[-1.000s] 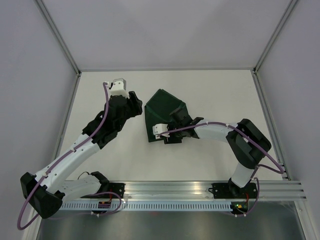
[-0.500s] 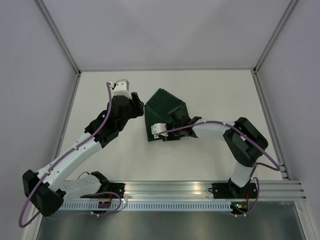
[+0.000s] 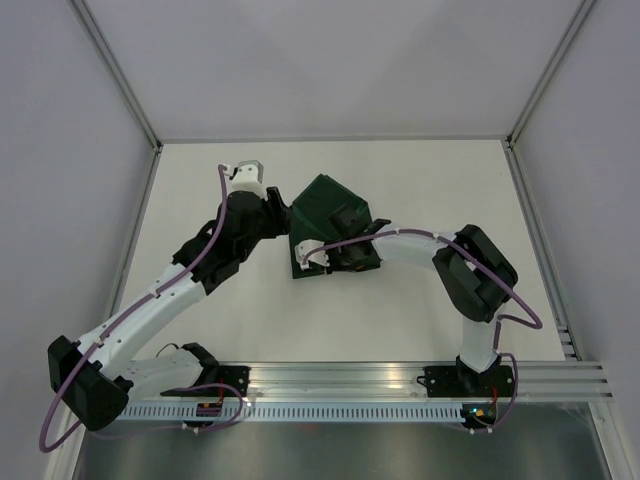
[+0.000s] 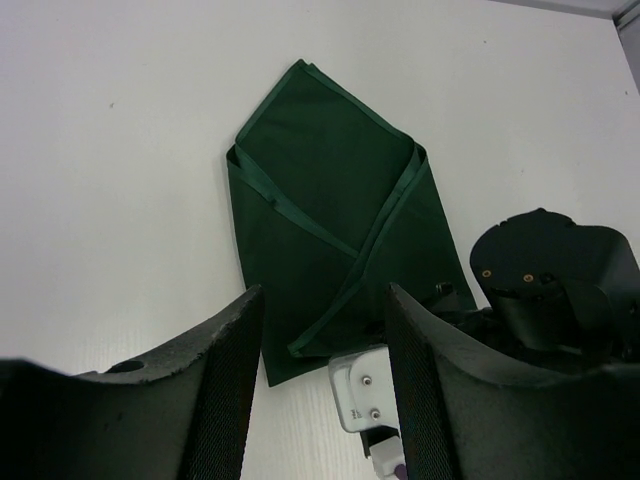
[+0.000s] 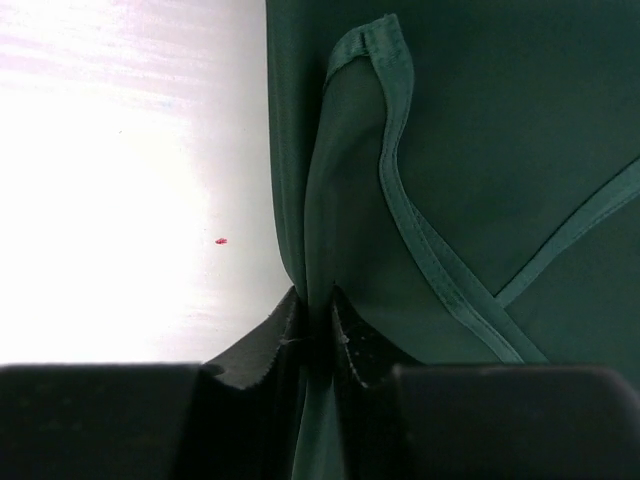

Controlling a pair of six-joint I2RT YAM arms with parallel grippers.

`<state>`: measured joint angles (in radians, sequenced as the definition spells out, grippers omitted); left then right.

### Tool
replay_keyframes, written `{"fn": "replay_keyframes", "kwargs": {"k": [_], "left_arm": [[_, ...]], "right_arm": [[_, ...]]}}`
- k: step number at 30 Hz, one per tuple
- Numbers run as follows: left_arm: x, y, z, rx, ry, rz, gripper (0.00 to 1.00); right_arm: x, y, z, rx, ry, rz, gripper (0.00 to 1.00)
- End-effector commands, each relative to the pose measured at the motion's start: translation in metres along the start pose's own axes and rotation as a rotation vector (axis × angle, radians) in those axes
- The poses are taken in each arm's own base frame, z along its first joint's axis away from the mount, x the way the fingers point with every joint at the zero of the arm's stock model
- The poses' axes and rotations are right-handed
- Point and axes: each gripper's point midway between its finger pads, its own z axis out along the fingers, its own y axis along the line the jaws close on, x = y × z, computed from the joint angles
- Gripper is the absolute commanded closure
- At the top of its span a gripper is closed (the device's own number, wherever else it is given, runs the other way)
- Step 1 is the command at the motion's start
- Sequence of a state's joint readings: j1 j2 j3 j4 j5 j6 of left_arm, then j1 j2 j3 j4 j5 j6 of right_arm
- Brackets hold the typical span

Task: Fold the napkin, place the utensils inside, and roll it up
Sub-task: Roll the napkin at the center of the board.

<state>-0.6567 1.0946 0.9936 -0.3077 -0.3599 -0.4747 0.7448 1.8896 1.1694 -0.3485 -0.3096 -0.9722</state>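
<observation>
Right gripper [image 5: 315, 320] has just snapped down. A second ago its jaws stood wide over the cloth, and now they are narrow and pinched on a raised ridge of the napkin [image 3: 325, 205] at its near end. The right gripper has barely moved along that near edge. Over on the other side, the left gripper [image 4: 325, 295] has crept in closer and hangs with its jaws wide apart, just left of the napkin and holding nothing.

That pinch looks like the start of the roll: the folding seems done, and the cloth is finally in hand rather than just hovered over.

The napkin lies flat on the table [image 3: 420, 180], about mid-table between the two arms. It is folded into a pointed envelope shape with two hemmed flaps crossing over its face. Its tip points to the far side and its broad end sits near, under the right wrist. The long axis runs near to far, leaning only a little. A roll begun at the near end would travel up that axis toward the tip.

No orange utensils show in any view, and whether they are tucked inside I cannot tell.
</observation>
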Motion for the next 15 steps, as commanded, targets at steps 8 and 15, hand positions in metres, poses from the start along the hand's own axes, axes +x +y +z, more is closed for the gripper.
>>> {"fn": "replay_keyframes", "kwargs": {"k": [8, 15], "left_arm": [[0.000, -0.009, -0.014, 0.076, -0.009, -0.040, 0.49], [0.022, -0.009, -0.026, 0.148, -0.022, -0.050, 0.54]], "right_arm": [[0.025, 0.049, 0.002, -0.300, 0.095, 0.154, 0.91], [0.019, 0.056, -0.010, -0.446, 0.055, 0.260, 0.96]]}}
